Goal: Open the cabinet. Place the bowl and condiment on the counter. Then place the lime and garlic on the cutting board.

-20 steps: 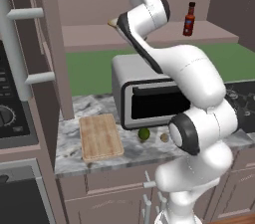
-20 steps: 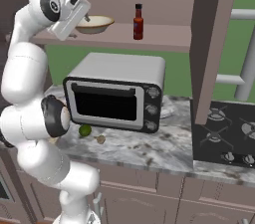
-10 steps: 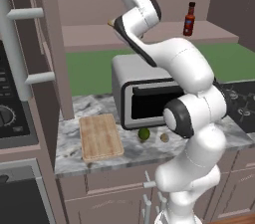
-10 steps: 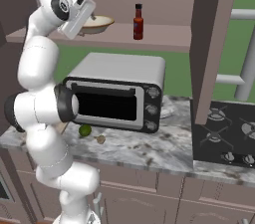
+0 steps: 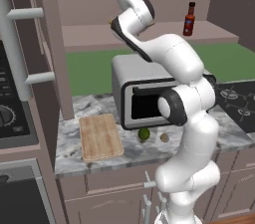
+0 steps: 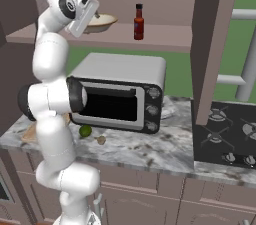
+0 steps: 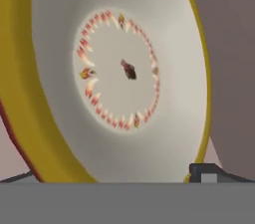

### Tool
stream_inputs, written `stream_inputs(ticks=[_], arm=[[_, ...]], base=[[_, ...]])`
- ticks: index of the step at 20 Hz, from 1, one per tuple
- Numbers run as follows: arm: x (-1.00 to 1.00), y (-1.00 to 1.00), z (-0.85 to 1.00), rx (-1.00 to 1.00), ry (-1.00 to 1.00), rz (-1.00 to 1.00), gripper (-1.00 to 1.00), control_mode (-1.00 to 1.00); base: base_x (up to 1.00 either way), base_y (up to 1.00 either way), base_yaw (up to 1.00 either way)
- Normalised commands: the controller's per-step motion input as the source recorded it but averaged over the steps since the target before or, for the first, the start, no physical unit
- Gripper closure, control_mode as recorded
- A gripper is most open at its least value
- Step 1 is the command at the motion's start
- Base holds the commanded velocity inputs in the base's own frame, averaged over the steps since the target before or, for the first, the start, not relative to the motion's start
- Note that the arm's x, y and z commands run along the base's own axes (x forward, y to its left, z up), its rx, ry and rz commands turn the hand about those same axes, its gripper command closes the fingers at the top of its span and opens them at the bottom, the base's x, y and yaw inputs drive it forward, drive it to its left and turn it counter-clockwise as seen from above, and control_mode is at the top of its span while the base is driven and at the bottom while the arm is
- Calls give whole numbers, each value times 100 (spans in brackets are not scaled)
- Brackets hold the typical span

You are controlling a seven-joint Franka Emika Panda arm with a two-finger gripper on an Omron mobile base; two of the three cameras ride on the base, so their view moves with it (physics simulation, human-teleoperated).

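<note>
The cabinet stands open, its doors [image 5: 50,44] [image 6: 215,44] swung wide. On its shelf sits the tan-yellow bowl [image 6: 104,22], with the dark red condiment bottle [image 5: 189,19] [image 6: 139,21] to its right. My gripper [image 6: 91,19] is open and reaches in right at the bowl. In the hand view the bowl's cream inside [image 7: 124,73] is very close, and one fingertip [image 7: 204,172] shows by its rim. The lime [image 5: 144,134] [image 6: 85,130] and garlic [image 5: 164,138] [image 6: 101,140] lie on the counter [image 5: 89,104] in front of the toaster oven. The cutting board [image 5: 100,137] lies to their left.
A silver toaster oven [image 5: 149,93] [image 6: 125,94] stands on the counter below the shelf. A black stovetop [image 6: 225,134] is on the right. Tall grey door handles [image 5: 20,44] stick out at the left. My arm's elbow hangs over the lime and garlic.
The hand has moved closer to the bowl on the shelf, and the elbow has swung across in front of the toaster oven. The jaws have stayed open.
</note>
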Motion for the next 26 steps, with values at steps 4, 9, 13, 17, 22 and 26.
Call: stream_inputs(ticks=[4,9,13,17,22,26], arm=[[38,8,-3,0,0,0,-100,-100],[9,2,-19,0,0,0,100,-100],[0,0,-19,0,0,0,100,-100],[-15,3,-6,0,0,0,100,-100],[-76,30,0,0,-2,0,100,-100],[-100,37,0,0,-4,0,100,-100]], base=[[0,0,0],[0,0,0],[0,0,0],[0,0,0],[0,0,0],[0,0,0]])
